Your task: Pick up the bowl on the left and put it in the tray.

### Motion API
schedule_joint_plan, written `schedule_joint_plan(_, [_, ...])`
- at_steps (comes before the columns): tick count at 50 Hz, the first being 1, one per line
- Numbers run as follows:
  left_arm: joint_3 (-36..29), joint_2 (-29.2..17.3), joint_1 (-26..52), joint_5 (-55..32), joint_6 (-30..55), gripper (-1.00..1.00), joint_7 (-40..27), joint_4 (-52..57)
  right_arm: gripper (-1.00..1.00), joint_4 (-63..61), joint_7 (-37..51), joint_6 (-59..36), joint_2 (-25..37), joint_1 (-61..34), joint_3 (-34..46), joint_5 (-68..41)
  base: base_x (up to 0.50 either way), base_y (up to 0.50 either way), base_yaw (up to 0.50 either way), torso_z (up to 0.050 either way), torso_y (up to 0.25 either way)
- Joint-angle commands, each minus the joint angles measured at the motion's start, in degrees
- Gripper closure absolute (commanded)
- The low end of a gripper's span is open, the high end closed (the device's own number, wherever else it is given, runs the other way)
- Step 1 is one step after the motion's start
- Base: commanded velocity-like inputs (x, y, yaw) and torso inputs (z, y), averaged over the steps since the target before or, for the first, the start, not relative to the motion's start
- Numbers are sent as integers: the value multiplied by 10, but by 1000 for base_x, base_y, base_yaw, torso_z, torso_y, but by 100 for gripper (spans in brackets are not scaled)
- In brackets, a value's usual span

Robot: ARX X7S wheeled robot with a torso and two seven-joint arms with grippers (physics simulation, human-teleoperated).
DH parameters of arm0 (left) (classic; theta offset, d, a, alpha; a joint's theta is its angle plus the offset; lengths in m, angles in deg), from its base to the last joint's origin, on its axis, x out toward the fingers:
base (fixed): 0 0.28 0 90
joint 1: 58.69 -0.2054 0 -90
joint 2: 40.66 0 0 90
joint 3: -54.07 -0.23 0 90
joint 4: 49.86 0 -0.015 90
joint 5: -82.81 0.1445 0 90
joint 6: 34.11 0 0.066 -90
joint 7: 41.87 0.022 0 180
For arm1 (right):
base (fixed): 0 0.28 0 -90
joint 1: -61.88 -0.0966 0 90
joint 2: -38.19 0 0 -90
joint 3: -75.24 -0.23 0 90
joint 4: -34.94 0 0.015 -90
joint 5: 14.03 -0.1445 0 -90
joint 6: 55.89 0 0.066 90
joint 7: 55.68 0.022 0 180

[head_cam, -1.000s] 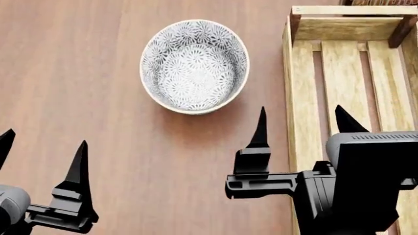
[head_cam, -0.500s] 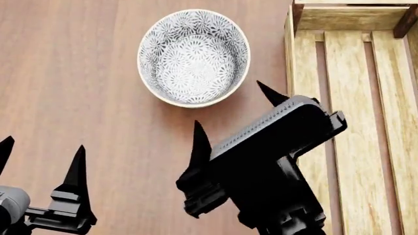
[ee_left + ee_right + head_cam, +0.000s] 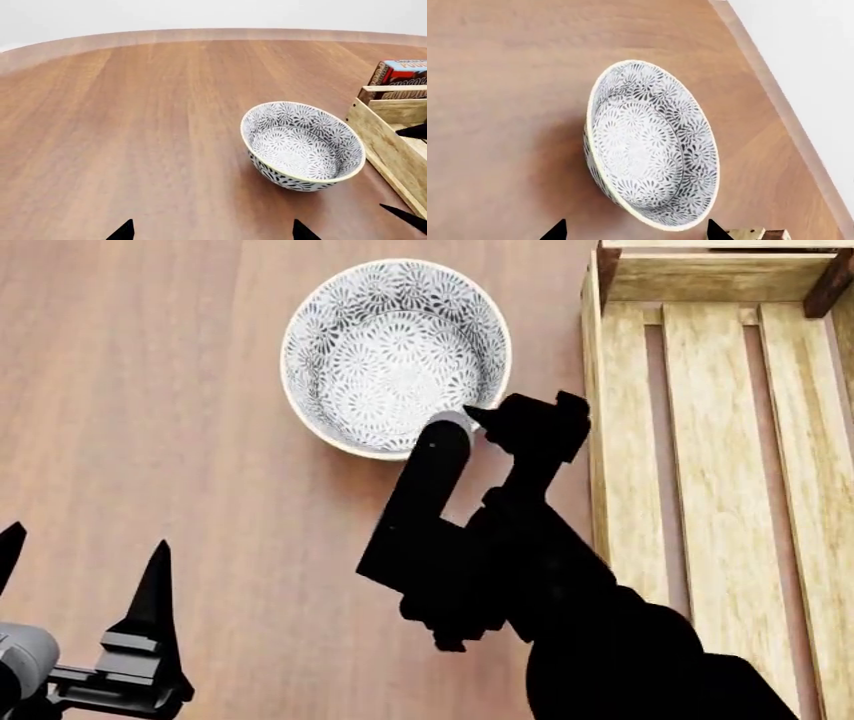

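- Head view: your right pincer has swung over the floral bowl's near rim, fingers spread wide, nothing gripped.
- Slatted crate waits beside it.

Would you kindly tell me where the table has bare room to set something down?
The wood left of the bowl, running toward the left tool, is bare. The tray floor slats are empty where visible. It is crowded in the strip between bowl and tray, where the right tool sits at the bowl's rim. A pudding box stands beyond the tray.
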Motion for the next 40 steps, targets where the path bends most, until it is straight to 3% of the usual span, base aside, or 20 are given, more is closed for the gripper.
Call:
schedule_joint_plan(1, [13,8,-3,11,-7,-100,13,-8,-100,123,-71,59,-36,-63,61,58,0,0,0,0,0])
schedule_joint_plan(40, [23,-1,-12,-6,-22,-100,11,-15,-100,349,-45,184,-154,-83,97,83,0,0,0,0,0])
